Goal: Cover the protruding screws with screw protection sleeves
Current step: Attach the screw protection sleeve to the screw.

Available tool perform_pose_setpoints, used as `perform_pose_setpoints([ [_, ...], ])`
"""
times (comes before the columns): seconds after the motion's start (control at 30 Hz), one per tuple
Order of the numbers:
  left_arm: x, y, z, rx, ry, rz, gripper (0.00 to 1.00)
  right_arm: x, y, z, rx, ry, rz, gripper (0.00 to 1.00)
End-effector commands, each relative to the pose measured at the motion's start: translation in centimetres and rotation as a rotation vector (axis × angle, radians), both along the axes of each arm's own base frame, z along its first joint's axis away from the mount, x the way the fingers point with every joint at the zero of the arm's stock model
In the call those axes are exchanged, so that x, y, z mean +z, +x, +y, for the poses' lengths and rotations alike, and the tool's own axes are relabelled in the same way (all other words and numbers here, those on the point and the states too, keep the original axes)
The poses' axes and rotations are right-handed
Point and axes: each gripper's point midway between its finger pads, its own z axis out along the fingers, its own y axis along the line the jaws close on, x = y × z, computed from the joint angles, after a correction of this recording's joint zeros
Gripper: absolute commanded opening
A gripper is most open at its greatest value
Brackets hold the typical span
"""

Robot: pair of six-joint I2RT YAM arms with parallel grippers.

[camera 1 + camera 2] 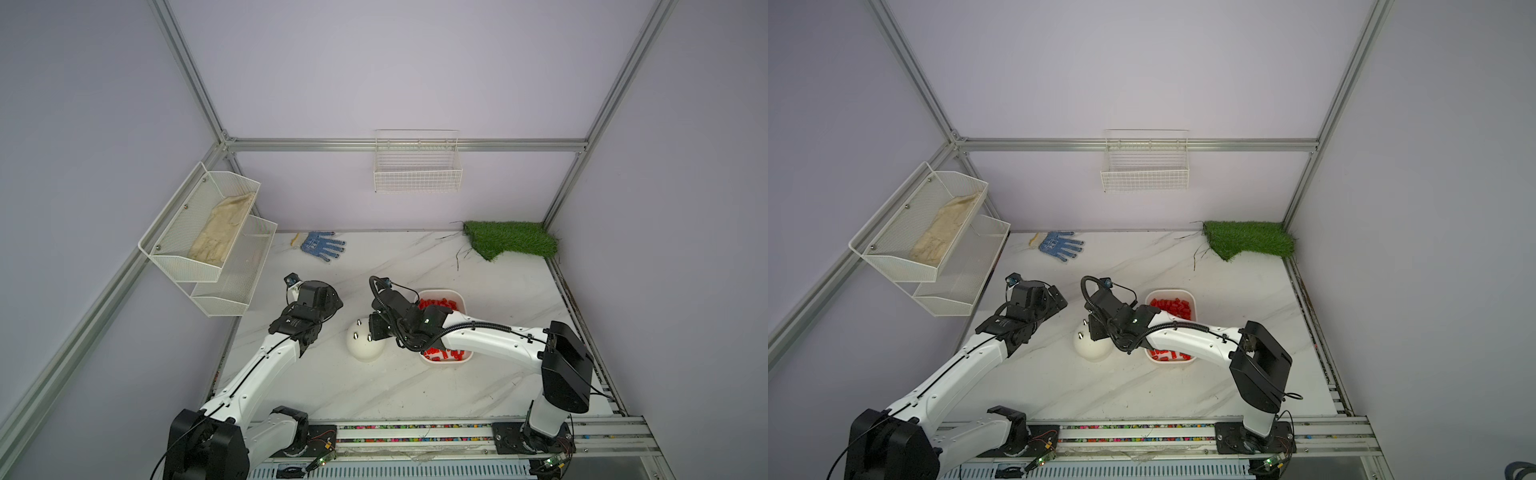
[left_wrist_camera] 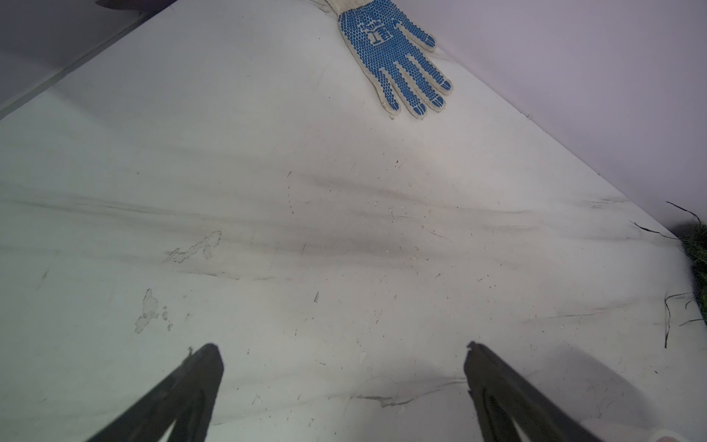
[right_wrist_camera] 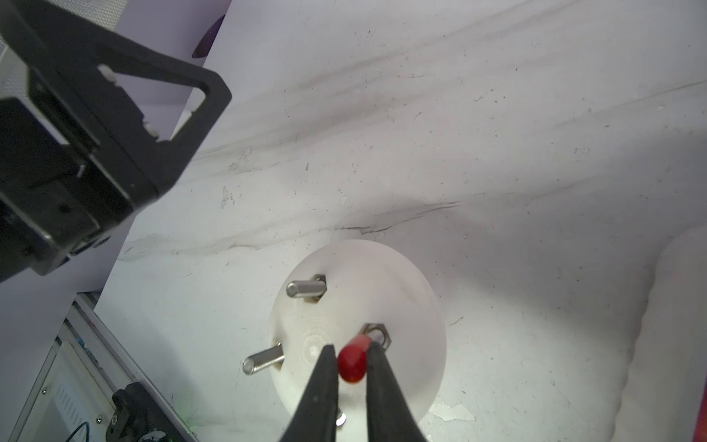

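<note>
Handling the red screw protection sleeve [image 3: 352,363] should cost no effort in weight but some care in grip. It looks like a light, smooth plastic cap, stiff enough to hold its shape yet likely to tilt or squirt out if pinched at its rounded closed end, so the straight sides of the tube are the place to take it. The right jaws are clenched on exactly those sides, with the cap between their tips. Its open end meets the protruding screw [image 3: 377,336] on the side of the white dome [image 3: 401,298] nearest the tray. A little silver shows above the hex nut, so I judge it only partly pushed on. The other screws [image 3: 304,287] stand bare. The spare sleeves [image 1: 436,303] lie in the white tray [image 1: 462,300] just right of the dome. The left jaws are spread wide and empty over the bare worktop [image 2: 344,229], left of the dome and apart from it.
</note>
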Motion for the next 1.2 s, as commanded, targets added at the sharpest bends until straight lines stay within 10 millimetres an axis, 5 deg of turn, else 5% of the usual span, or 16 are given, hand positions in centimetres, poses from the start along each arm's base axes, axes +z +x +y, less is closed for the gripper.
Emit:
perform_pose_setpoints([
  [0.0,0.2,0.0,0.2,0.006,-0.008,-0.020,1.00,-0.6,-1.0,-0.3,0.005,-0.024,0.015,0.17],
  [0.43,0.3,-0.5,0.3,0.008,-0.008,-0.028,1.00,-1.9,-0.5,0.2,0.001,-0.041,0.017,0.22],
  [0.97,0.5,-0.2,0.2,0.008,-0.013,-0.029,1.00,2.3,-0.7,-0.5,-0.007,0.000,-0.021,0.34],
  [1.17,0.5,-0.2,0.1,0.004,-0.016,-0.029,1.00,2.0,-0.1,0.0,0.002,-0.013,-0.038,0.12],
])
